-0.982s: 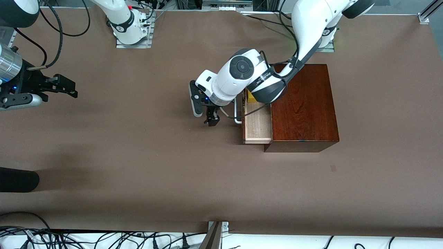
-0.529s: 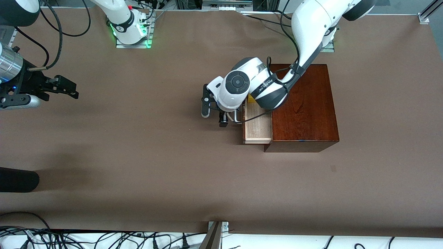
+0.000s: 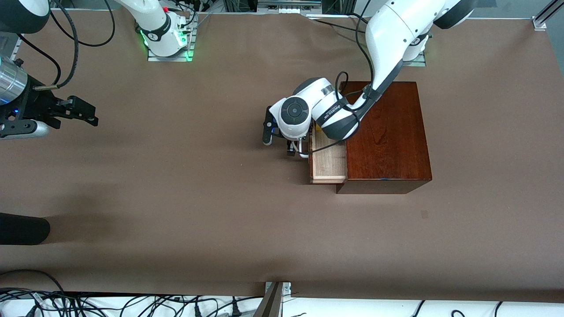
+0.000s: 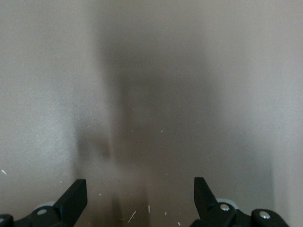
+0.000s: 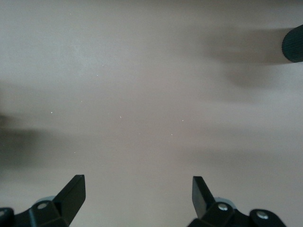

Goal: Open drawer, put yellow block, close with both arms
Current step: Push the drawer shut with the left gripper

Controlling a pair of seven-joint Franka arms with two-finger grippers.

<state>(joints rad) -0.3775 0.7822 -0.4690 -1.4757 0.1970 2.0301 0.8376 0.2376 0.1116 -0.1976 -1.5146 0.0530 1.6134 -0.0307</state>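
Covering most of the front view, a brown table (image 3: 176, 198) carries a glossy reddish-brown box (image 3: 385, 136) toward the left arm's end. Its drawer (image 3: 328, 160) stands pulled out toward the table's middle, at about nine o'clock from the box, showing pale wood inside.

One white arm, the left arm (image 3: 387, 39), reaches down from the view's top edge at one o'clock and bends over the box's corner. Its wrist hides the drawer's upper end. The left tool (image 3: 291, 149) sits low at the white handle (image 3: 303, 149), just in front of the drawer. In the left wrist view its two black fingers (image 4: 73, 198) stand wide apart with nothing between them, only blurred brown surface.

The right arm (image 3: 152, 26) waits at the view's nine o'clock edge. The right tool (image 3: 90, 113) hangs over bare table, well apart from the box, with its fingers (image 5: 71, 196) spread fully and holding nothing.

A sliver of the yellow block (image 3: 315, 129) shows inside the drawer, at the end farther from the camera, mostly hidden under the left wrist.
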